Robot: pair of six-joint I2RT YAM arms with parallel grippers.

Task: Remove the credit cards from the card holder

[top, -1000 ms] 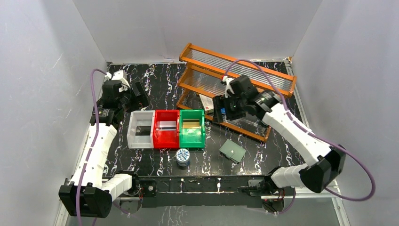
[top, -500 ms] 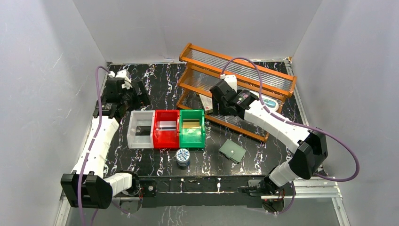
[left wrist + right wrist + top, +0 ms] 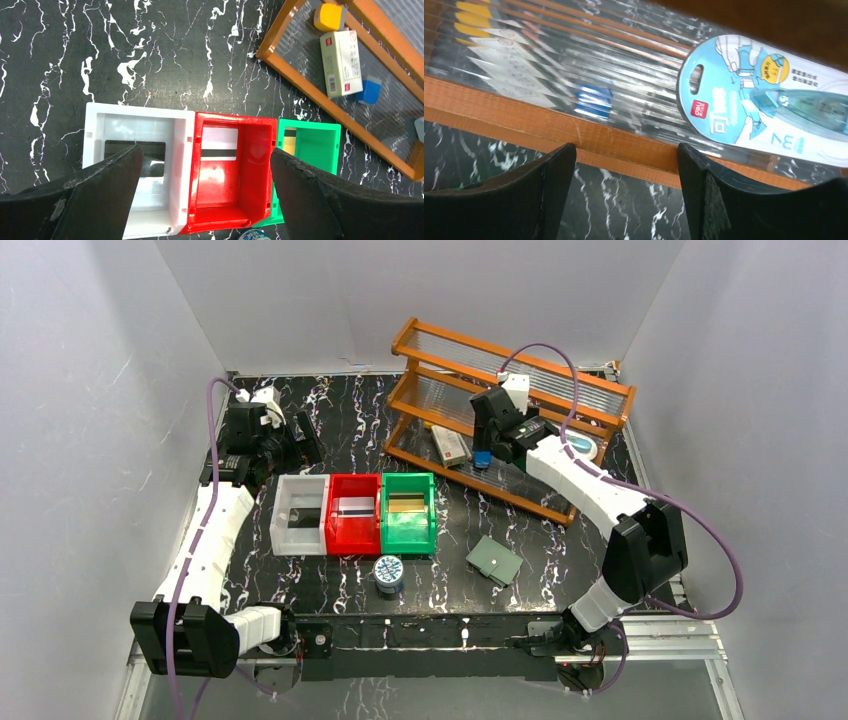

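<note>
Three white enclosure walls closing in black white-veined marble tabletop on left, far and right sides. Open floor at far centre and along near-right strip.

Flat grey-green card holder closed, lying askew on bare table at near right, well apart from both grippers. Small round blue-and-white tin to its left, near side of green bin.

Far right crowded: tiered orange-framed rack with clear ribbed shelves standing across that corner. On its shelves: red-and-white carton, yellow cube, blue cube, blue carded blister pack.

Right gripper over rack's front rail, jaws apart, nothing between them. Left gripper high above bins, jaws spread wide, empty.

Mid-table row of bins, side by side, walls touching:
- white plastic bin, left: black card flat on its floor.
- red plastic bin, middle: pale card with dark stripe.
- green plastic bin, right: gold card.
</note>
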